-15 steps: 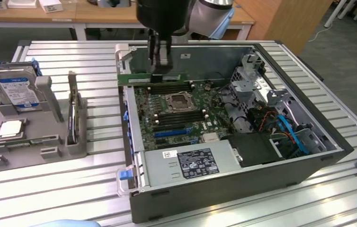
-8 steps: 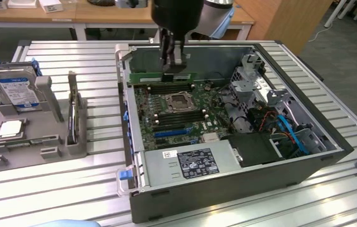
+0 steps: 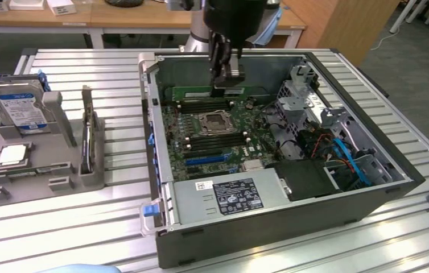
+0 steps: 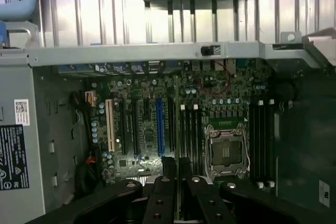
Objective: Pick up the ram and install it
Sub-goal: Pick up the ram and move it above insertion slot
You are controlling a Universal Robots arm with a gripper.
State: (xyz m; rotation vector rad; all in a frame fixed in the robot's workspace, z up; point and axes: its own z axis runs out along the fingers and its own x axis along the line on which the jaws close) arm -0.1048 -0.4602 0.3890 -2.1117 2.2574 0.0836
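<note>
A long, narrow, thin green circuit-board ram stick (image 3: 192, 91) is seen standing on its long edge, held level, above the open grey computer case (image 3: 291, 227). It is clamped near its middle (from above) by the black gripper (image 3: 227, 81). It is high over the dark memory slots (image 3: 199, 105). It is not seated.

Case (image 3: 275, 239) sits mid table (image 3: 85, 239), holder (image 3: 17, 193) beside it by the edge at the exterior view's left, drive (image 3: 21, 111) standing at its far end, CPU (image 3: 13, 154) lying before that, ram (image 3: 192, 91) in the gripper above the case, PSU (image 3: 230, 196) nearest.
</note>
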